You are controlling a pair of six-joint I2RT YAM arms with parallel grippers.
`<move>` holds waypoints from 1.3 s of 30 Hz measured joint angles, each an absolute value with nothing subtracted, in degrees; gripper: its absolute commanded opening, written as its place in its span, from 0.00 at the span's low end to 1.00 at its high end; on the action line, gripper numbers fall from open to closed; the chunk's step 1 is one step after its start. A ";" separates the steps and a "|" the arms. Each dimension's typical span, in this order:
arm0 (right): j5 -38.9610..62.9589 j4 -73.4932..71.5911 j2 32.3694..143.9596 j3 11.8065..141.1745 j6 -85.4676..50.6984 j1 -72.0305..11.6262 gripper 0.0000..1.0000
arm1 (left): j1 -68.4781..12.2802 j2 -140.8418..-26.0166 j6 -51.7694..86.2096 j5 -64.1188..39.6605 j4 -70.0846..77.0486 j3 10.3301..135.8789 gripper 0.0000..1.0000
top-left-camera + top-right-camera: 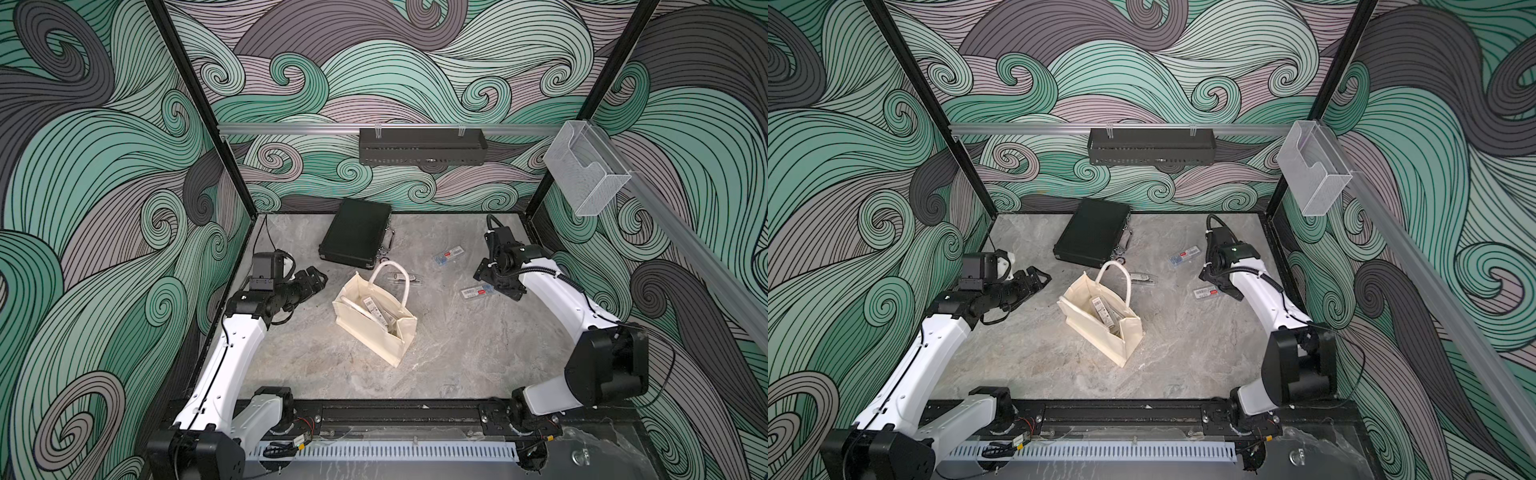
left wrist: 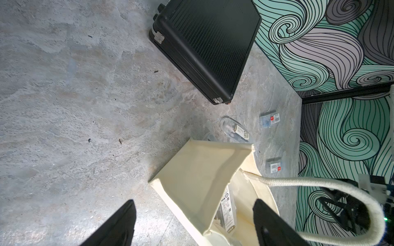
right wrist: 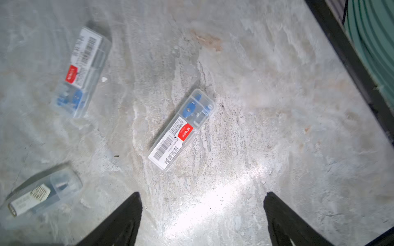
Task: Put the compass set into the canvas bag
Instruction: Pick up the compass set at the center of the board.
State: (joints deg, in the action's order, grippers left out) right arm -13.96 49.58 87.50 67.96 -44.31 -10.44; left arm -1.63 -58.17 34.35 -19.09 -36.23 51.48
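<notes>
**A:** Where is the canvas bag from your seat?

**B:** I have the canvas bag standing near the middle of the table, mouth open upward, in both top views. One handle stands up in a loop. The other is slumped into the opening. A compass set in its clear case lies inside the bag, label up.

**A:** Any left out?

**B:** Three that I can see. A second compass set lies flat on the table to the right of the bag, just beside the right jaws. A third compass set lies farther back. A fourth compass set lies just behind the bag, seen through the handle loop.

**A:** And the jaws?

**B:** My right jaws are spread wide and hold nothing. They point down at the table, and the right wrist view shows bare table between the fingers. My left jaws are also spread and hold nothing. They hang to the left of the bag, apart from it.

**A:** Anything else?

**B:** The black briefcase lies closed and flat at the back of the table, behind the bag.
</notes>
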 measured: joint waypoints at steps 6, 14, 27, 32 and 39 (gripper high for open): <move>-9.82 45.74 96.20 67.75 -48.16 -8.05 0.90 | -1.63 -58.17 34.35 -18.59 -36.25 51.48 0.87; -7.57 42.54 103.92 69.54 -49.93 -7.68 0.88 | -1.63 -58.17 34.33 -18.22 -36.25 51.46 0.86; -6.13 38.48 107.94 70.11 -49.39 -7.68 0.77 | -1.63 -58.39 34.39 -18.20 -36.25 51.07 0.87; -6.15 37.41 107.98 70.04 -48.14 -7.68 0.70 | -1.63 -58.41 34.54 -18.20 -36.25 51.07 0.87; -5.96 35.75 108.05 68.38 -47.33 -7.68 0.60 | -1.63 -58.41 34.76 -18.20 -36.21 50.70 0.87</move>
State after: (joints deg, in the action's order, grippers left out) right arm -5.96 35.75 108.05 68.38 -47.33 -7.68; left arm -1.63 -58.41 34.76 -18.20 -36.21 50.70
